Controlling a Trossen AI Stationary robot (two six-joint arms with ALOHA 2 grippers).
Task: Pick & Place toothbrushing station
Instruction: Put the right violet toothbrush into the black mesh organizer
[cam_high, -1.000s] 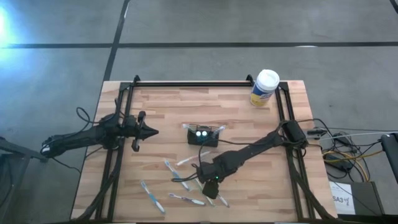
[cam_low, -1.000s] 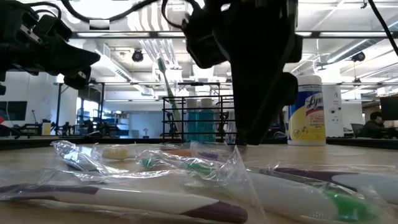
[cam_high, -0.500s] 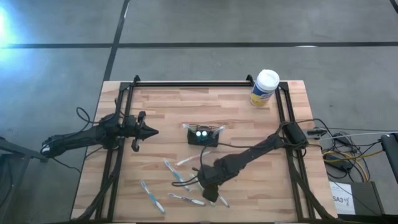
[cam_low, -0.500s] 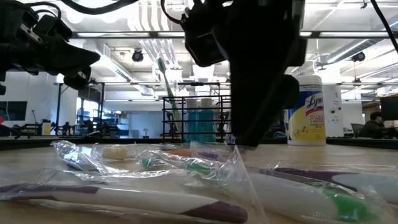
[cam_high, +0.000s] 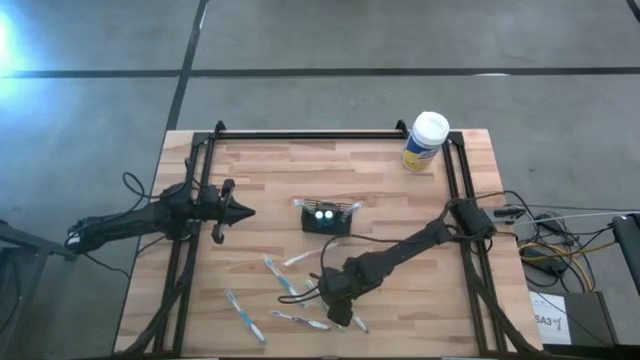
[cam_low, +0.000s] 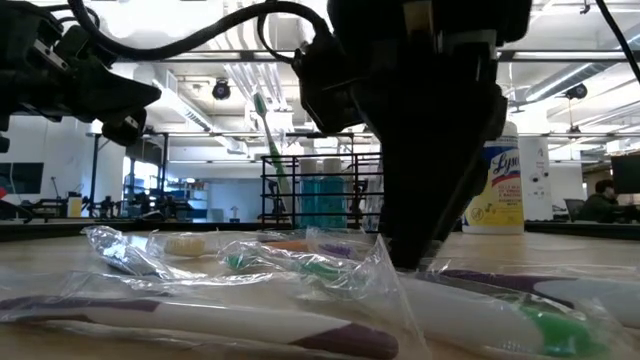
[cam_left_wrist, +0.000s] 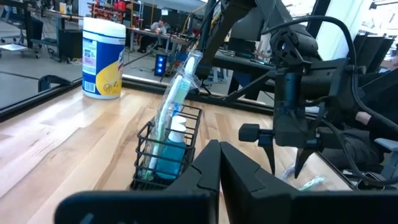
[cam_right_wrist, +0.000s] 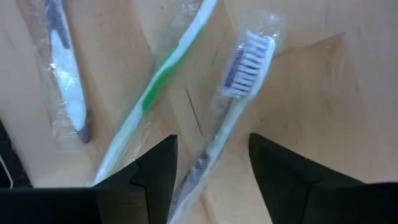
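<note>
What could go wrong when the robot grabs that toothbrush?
The open right gripper hangs over a wrapped toothbrush. A green-handled toothbrush lies right beside it, so the fingers might pinch both, or just the slippery wrapper. Other wrapped toothbrushes lie loose on the table, so the arm could bump them. The left gripper waits shut, off to the side.

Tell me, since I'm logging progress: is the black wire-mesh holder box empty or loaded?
Loaded. The black wire-mesh holder box stands upright holding two wrapped toothbrushes and two blue bottles.
</note>
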